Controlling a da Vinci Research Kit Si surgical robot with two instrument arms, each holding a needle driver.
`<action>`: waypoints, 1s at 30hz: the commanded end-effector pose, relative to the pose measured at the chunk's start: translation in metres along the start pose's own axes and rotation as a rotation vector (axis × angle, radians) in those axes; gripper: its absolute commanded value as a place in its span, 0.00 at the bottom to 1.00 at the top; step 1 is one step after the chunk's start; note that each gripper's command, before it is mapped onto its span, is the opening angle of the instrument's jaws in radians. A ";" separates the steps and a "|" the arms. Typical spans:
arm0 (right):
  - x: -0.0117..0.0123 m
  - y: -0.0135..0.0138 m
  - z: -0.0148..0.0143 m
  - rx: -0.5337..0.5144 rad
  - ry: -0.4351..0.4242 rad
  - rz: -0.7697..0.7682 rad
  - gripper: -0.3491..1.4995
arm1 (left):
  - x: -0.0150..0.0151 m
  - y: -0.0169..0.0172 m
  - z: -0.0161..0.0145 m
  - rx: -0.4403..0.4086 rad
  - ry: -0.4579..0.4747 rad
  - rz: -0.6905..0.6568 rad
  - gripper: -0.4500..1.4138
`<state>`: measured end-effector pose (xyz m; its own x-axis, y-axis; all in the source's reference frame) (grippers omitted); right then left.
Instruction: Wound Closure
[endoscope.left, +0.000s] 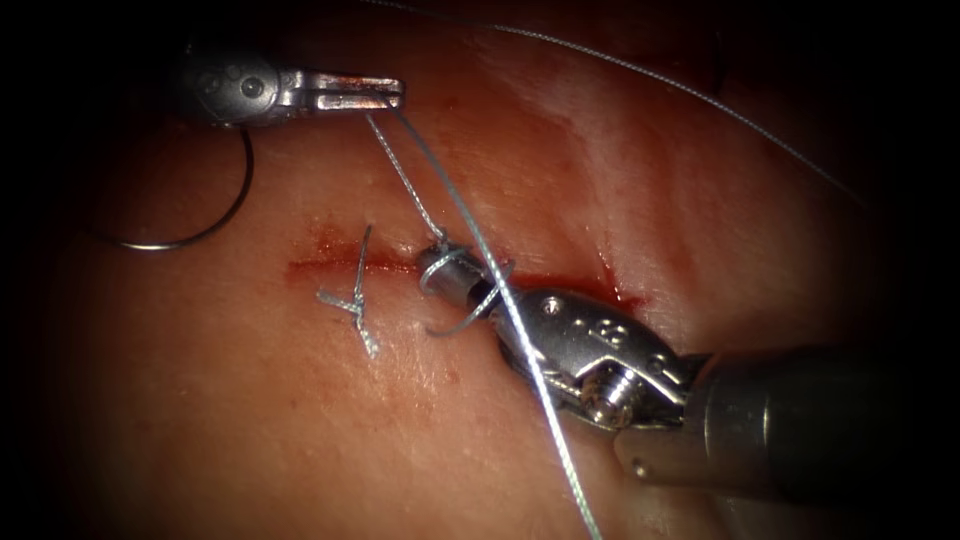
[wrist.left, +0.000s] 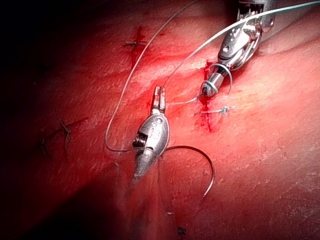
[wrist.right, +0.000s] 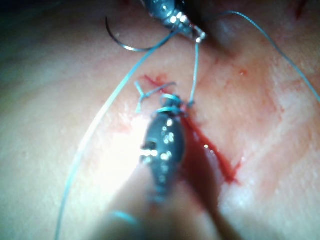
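Note:
My left tool (endoscope.left: 385, 93) is above the cut (endoscope.left: 575, 287) with its jaws shut on the thread (endoscope.left: 405, 180), which runs taut down to the cut beside my right tool's tip. My right tool (endoscope.left: 440, 268) lies along the cut from the lower right. Its jaws are together, loops of thread are wound around them, and I see nothing gripped between them. The curved needle (endoscope.left: 205, 228) lies free on the tissue at the far left, below the left tool, and is not in the tissue. The left wrist view shows the left tool (wrist.left: 159, 95), the needle (wrist.left: 202, 157) and the looped right tool (wrist.left: 209, 89).
A finished stitch with short cut ends (endoscope.left: 355, 300) crosses the left part of the cut. A long strand (endoscope.left: 550, 420) runs over the right tool toward the bottom edge. Another strand (endoscope.left: 700, 95) arcs across the upper right. Red fluid lines the cut.

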<state>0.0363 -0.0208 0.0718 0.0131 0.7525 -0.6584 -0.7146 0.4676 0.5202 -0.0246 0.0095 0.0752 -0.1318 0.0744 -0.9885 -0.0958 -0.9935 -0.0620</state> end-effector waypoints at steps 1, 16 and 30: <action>0.0002 -0.0015 0.0007 -0.015 -0.019 -0.041 0.00 | -0.0007 -0.0006 0.0008 0.003 0.001 0.003 0.00; 0.0002 -0.0045 -0.0012 -0.093 -0.108 -0.122 0.00 | -0.0024 -0.0070 0.0034 0.068 -0.037 -0.023 0.00; -0.0017 -0.0057 -0.0025 -0.093 -0.167 -0.161 0.00 | -0.0039 -0.0123 0.0070 0.124 -0.066 -0.027 0.00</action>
<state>0.0379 -0.0256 0.0682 0.2430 0.7411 -0.6258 -0.7563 0.5488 0.3562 -0.0294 0.0220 0.0805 -0.1955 0.1130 -0.9742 -0.2235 -0.9723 -0.0679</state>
